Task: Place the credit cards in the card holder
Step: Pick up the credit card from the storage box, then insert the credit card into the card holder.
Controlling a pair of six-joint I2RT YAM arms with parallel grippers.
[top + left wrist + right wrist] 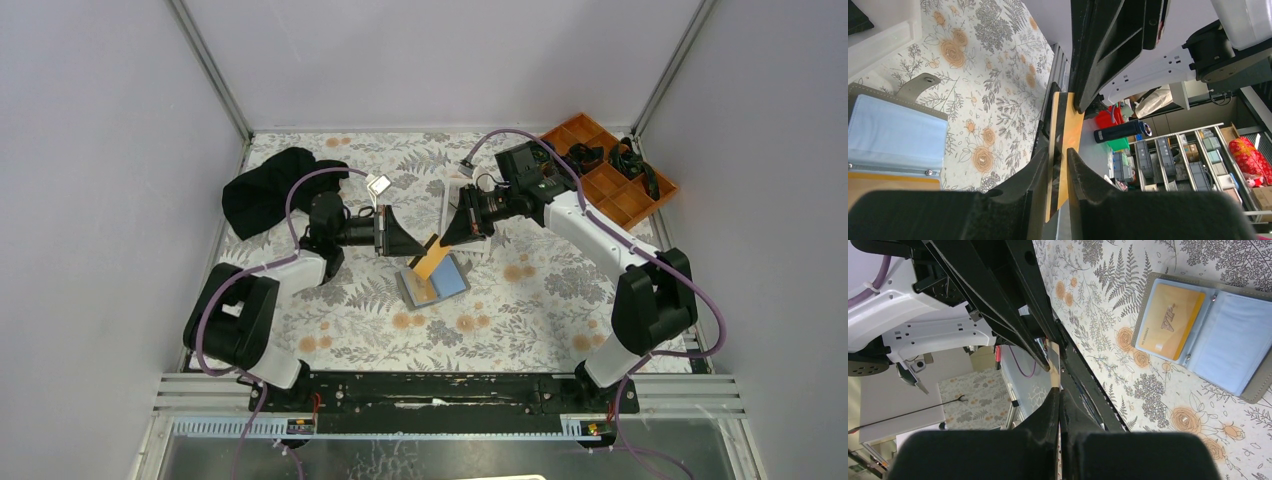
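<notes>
1. Holding one orange-gold card (432,262) in the air, the R gripper (447,236) is closed tight on the upper end, w/ only the thin card btw its fingers.
2. L gripper (412,246) faces it from the opposite side. Its jaws stand a little apart w/ the lower end of the same card btw them.
3. From the L wrist view both L fingers (1035,172) look to touch the card, but I cannot tell if they really press it.
4. This card is tilted, lower end toward the table (520,320), and hangs directly above the card holder (447,284), not touching it.
5. Card holder lies open & flat approx. in the middle of the floral table, pale blue pages up, grey outside as a rim around.
6. Second orange-gold card (1170,322) sits inside a clear slot of one page.
7. Orange compartment tray (610,172) is at the far R corner and black cloth (262,192) at the far L side, both well apart from the holder.
</notes>
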